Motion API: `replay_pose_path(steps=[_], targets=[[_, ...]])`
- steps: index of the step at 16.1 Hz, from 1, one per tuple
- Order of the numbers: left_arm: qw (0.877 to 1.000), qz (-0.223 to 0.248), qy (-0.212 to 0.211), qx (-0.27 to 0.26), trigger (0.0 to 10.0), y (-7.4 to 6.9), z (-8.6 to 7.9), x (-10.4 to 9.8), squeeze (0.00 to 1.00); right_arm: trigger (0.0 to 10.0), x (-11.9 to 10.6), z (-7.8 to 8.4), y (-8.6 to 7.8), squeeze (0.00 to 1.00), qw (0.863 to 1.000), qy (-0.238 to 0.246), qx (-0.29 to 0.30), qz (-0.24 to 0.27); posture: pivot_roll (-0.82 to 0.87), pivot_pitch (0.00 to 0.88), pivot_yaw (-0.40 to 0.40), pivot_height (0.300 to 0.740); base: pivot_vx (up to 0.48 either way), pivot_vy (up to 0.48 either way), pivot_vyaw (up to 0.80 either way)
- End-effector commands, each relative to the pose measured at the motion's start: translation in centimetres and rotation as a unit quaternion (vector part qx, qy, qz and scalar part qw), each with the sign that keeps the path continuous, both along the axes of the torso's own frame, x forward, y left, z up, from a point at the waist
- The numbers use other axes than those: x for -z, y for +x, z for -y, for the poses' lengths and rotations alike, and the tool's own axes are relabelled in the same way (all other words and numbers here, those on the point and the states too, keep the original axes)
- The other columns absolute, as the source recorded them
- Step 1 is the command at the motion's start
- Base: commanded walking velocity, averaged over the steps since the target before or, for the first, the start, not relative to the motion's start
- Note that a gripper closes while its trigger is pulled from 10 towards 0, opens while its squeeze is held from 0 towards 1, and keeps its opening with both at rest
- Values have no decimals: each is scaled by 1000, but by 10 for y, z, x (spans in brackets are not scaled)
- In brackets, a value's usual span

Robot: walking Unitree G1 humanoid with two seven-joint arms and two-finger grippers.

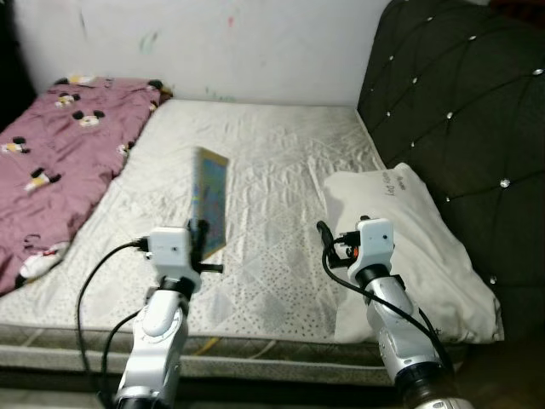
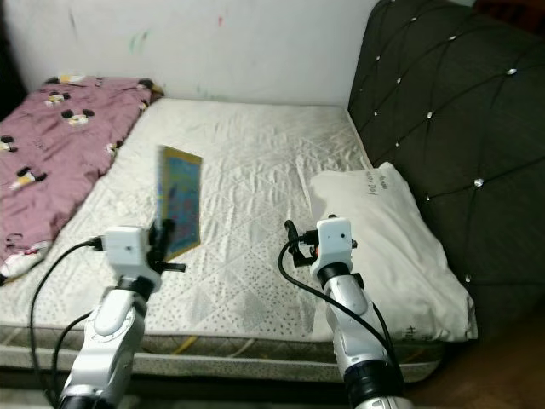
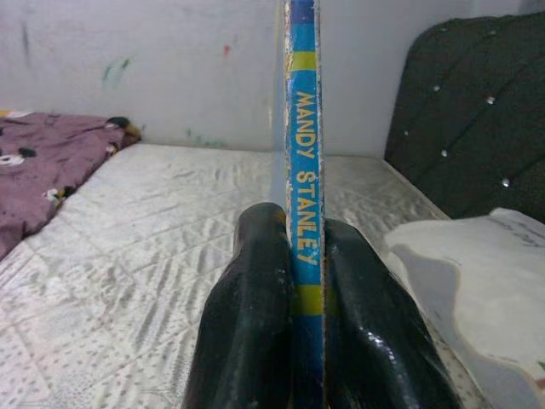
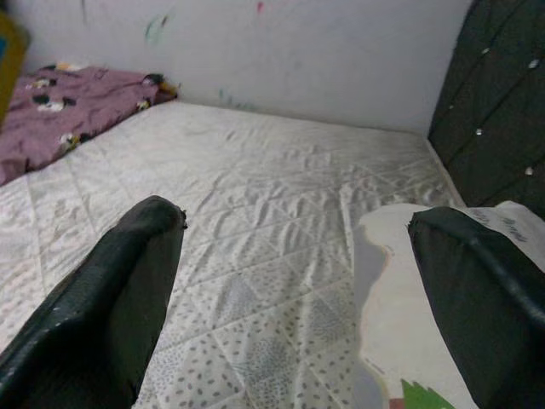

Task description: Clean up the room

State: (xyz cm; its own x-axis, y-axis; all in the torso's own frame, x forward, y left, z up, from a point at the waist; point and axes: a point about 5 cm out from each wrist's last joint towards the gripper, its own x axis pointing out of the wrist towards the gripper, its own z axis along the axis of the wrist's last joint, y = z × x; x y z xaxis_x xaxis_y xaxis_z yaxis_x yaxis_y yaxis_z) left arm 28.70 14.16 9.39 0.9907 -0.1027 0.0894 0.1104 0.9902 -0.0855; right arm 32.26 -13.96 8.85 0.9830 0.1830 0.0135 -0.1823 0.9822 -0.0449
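Centrally, the left gripper [image 3: 305, 256] is clamped on an upright book [image 1: 209, 203] above the mattress [image 1: 281, 162]; lower right, the right gripper [image 4: 298, 256] is spread apart beside the pillow [image 1: 409, 230].

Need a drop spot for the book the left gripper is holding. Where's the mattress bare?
The left gripper holds the book upright above the mattress. Bare patches: the wide middle between the pink blanket and the white pillow, back to the wall, and the front strip between both arms. Crowded: the pillow side by the headboard, near the open right gripper.
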Motion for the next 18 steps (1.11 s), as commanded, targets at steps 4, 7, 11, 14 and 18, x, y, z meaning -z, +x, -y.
replay_pose_path(steps=[4, 7, 11, 14, 18], targets=[[999, 44, -7, 30, 10000, 4, 12, -18, 0, 10000, -3, 8, 1, 0, 1000, -6, 9, 6, 4, 0, 18, 740, 313, 0, -309], [998, 44, -11, 32, 10000, 4, 13, -19, 0, 10000, -3, 8, 1, 0, 1000, -8, 8, 6, 3, 0, 18, 740, 338, 0, 0], [999, 43, -8, 31, 10000, 4, 13, -18, 0, 10000, -3, 8, 1, 0, 1000, -14, 4, 7, 3, 0, 17, 740, 320, 0, 0], [999, 32, -8, 22, 10000, 4, 11, -16, 0, 10000, -3, 8, 1, 0, 1000, -13, 1, 8, 7, 0, 15, 740, 0, 0, 0], [1000, 26, -7, 8, 10000, 2, 7, -13, 0, 10000, -3, 6, 1, 0, 1000, -9, -2, 9, 17, 0, 12, 740, 0, 0, 0]])
